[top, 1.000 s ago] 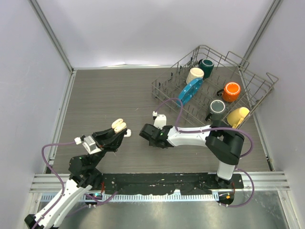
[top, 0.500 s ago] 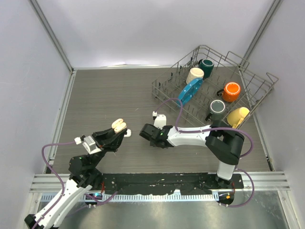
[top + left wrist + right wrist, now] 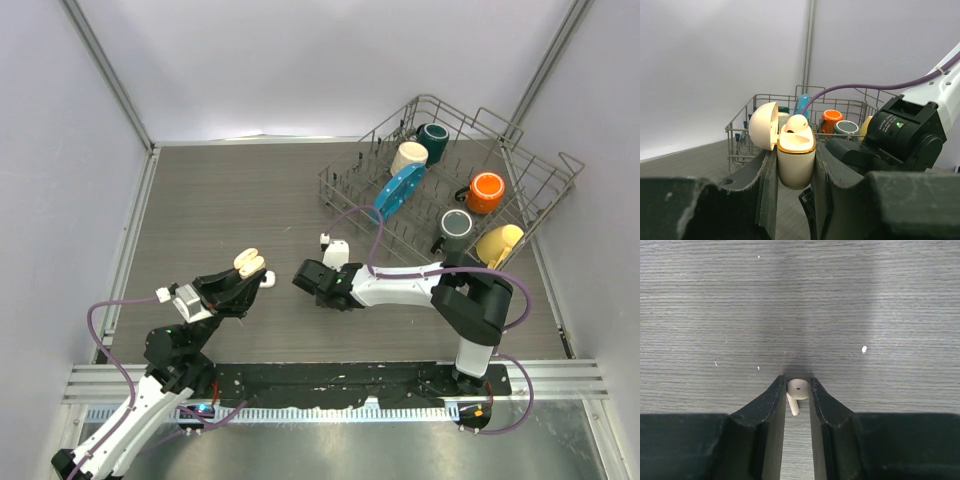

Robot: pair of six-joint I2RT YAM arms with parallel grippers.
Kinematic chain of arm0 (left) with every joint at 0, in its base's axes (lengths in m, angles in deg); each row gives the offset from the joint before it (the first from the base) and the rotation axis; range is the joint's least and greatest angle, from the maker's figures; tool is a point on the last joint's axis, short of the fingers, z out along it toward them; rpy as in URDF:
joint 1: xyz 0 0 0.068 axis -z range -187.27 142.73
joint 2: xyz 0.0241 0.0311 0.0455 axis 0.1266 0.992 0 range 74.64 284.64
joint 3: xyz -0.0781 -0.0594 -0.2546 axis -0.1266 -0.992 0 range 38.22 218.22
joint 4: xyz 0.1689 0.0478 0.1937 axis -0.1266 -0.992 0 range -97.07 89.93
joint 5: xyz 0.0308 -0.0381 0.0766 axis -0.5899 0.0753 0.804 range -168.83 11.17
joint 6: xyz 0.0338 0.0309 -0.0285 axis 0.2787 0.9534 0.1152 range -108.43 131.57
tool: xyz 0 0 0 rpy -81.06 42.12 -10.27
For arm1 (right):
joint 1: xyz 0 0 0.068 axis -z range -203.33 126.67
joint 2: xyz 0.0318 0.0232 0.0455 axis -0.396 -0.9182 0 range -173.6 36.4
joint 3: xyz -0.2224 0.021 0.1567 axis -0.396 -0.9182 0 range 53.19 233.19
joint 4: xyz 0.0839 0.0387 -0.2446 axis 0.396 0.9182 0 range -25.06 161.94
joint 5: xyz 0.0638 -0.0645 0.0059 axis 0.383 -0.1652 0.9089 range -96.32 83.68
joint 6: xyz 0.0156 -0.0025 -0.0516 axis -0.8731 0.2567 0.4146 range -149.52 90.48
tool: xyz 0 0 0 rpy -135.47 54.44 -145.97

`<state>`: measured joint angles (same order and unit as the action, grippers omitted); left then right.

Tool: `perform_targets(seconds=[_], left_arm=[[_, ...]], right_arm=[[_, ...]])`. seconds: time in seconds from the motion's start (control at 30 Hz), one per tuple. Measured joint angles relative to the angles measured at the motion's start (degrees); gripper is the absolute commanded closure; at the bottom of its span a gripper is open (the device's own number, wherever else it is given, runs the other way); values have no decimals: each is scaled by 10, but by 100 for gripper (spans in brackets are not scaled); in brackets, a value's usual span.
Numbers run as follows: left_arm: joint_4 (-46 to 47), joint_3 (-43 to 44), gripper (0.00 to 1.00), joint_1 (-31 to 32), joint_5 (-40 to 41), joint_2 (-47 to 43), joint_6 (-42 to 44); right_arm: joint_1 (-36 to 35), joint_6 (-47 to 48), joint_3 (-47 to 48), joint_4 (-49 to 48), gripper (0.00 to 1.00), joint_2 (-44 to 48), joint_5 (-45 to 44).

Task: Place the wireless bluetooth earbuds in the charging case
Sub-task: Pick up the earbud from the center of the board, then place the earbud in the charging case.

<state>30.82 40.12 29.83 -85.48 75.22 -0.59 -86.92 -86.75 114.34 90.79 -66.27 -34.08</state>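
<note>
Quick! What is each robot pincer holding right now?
Left pincer: shut on the open charging case with a seated earbud.
Right pincer: shut on a peach earbud.

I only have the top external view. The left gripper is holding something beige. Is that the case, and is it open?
Observer: Yes. The left wrist view shows the left gripper clamping a peach-beige charging case, with its lid swung open to one side.
Operator: Anything inside?
Observer: One peach-beige earbud sits in it, with its head above the rim.
Operator: And the right gripper?
Observer: The right wrist view shows the right gripper pinching a second peach-beige earbud, with the wood-grain table behind it.
</note>
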Motion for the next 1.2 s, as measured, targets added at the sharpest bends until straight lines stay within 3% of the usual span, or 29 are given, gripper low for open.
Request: perform_targets(seconds=[0.07, 0.13, 0.4, 0.7, 0.87, 1.0, 1.2], left_arm=[[0, 0, 100, 0, 1, 0, 0], [-1, 0, 100, 0, 2, 0, 0], [-7, 0, 100, 0, 7, 0, 1], [-3, 0, 100, 0, 13, 1, 1], [19, 0, 100, 0, 16, 22, 1], [36, 0, 100, 0, 17, 46, 0], [51, 0, 100, 0, 16, 61, -7]], right_arm=[[0, 0, 0, 0, 85, 0, 0], [0, 0, 0, -1, 99, 1, -1], [-10, 18, -46, -31, 99, 57, -16], [-74, 61, -135, -180, 99, 284, -154], [-125, 141, -158, -318, 99, 336, -242], [-169, 254, -199, -501, 99, 344, -288], [-211, 420, -234, -794, 99, 310, -273]])
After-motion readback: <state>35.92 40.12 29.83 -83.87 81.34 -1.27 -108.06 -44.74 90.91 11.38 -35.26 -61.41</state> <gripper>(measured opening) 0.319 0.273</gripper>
